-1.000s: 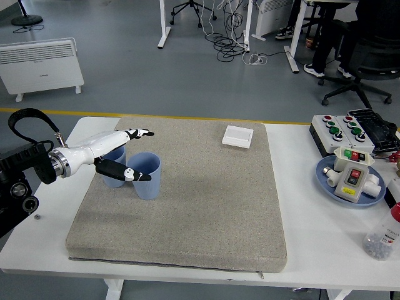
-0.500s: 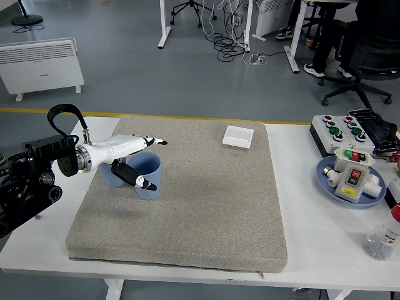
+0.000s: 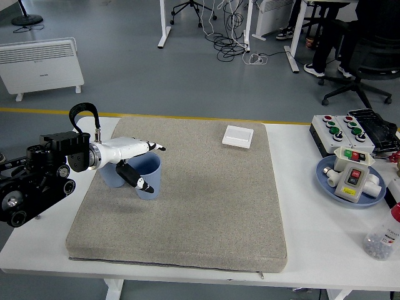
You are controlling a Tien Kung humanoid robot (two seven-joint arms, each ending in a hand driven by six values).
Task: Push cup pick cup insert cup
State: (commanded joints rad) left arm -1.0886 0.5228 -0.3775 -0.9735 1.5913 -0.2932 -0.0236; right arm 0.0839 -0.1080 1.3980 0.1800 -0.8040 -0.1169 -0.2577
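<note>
The left robot hand (image 3: 139,164) is closing in over the nearer blue cup (image 3: 146,176) on the grey mat (image 3: 187,206): since a second ago the arm has been sliding further in from the left, and its thumb has been dropping from the rim down the cup's front wall while the fingers (image 3: 153,147) are reaching across the top. It is bracketing the cup, though a firm grip is hard to confirm. That suggests the pick step is starting. The second blue cup (image 3: 109,175) is standing touching it on the left, largely hidden by the wrist. Farther off on the tabletop (image 3: 325,237), well apart, are a white square box (image 3: 238,135) and a blue plate (image 3: 325,181) of switches, none blocking.
</note>
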